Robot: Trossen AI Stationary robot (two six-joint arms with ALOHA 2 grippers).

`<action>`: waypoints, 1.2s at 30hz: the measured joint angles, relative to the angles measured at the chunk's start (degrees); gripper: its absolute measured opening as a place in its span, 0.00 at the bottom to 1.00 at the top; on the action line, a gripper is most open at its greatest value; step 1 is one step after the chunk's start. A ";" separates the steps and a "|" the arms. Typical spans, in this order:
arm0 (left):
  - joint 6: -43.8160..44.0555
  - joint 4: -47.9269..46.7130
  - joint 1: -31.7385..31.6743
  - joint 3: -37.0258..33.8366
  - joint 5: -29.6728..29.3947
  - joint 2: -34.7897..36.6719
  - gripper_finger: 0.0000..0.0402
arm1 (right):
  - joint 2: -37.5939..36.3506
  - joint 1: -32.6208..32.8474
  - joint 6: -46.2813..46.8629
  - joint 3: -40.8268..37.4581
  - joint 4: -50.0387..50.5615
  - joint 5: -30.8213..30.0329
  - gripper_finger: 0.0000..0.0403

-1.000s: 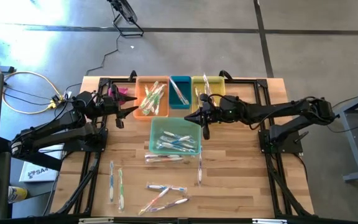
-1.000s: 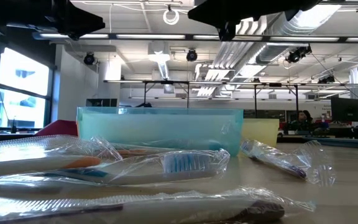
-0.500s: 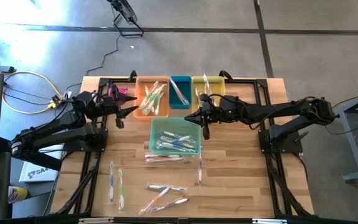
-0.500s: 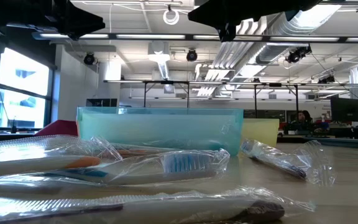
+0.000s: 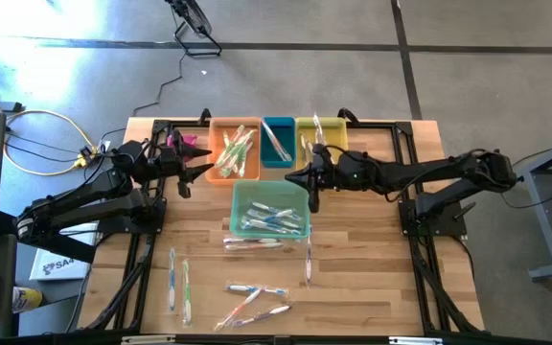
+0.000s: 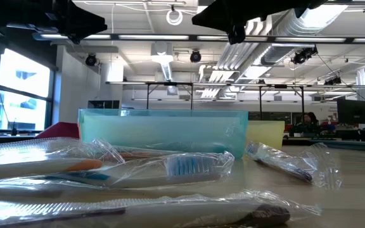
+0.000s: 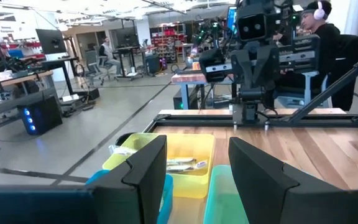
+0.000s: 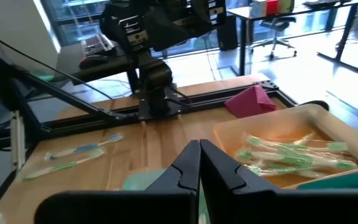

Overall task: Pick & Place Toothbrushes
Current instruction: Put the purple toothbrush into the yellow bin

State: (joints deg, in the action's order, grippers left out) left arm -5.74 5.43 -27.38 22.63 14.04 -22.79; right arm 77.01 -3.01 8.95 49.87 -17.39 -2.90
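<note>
**Q:** Wooden planks make up the bench (image 5: 372,278). What lies on it, and where are the two arms?

**A:** Thin, pale plastic toothbrushes in clear wrappers (image 5: 255,290) lie scattered on the near half of the bench. More sit in a pale green rectangular plastic bin (image 5: 269,210) at the centre, and in an orange bin (image 5: 235,151), a blue bin (image 5: 277,142) and a yellow bin (image 5: 321,134) lined up behind it. The right pincer (image 5: 311,192) hangs above the far right corner of the green bin, fingers clenched together and gripping nothing. The left pincer (image 5: 199,169) waits just beside the orange bin, fingers spread and empty.

**Q:** How should the step in hand be done well?

**A:** It looks like a reach for the next loose toothbrush. The right pincer would need to release its fingers first, then travel to one brush lying apart from the rest, such as the single one (image 5: 308,266) just in front of the green bin. Closing across the handle, not along it, should help, since the crinkly wrapper may slip.
</note>
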 joint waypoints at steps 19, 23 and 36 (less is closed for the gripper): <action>0.06 -1.01 0.00 0.00 -0.04 -0.02 0.42 | 0.05 8.51 6.63 6.49 16.80 -8.77 0.00; 0.06 -1.05 0.01 0.00 -0.05 -0.02 0.42 | 0.04 10.70 15.95 6.49 21.79 -8.67 0.00; 0.17 -1.29 0.02 0.00 -0.07 -0.02 0.42 | 0.06 19.14 29.75 6.47 28.43 -16.51 0.00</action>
State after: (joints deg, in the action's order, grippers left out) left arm -5.56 4.15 -27.35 22.63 13.98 -22.81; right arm 77.07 16.13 38.70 56.34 11.04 -19.41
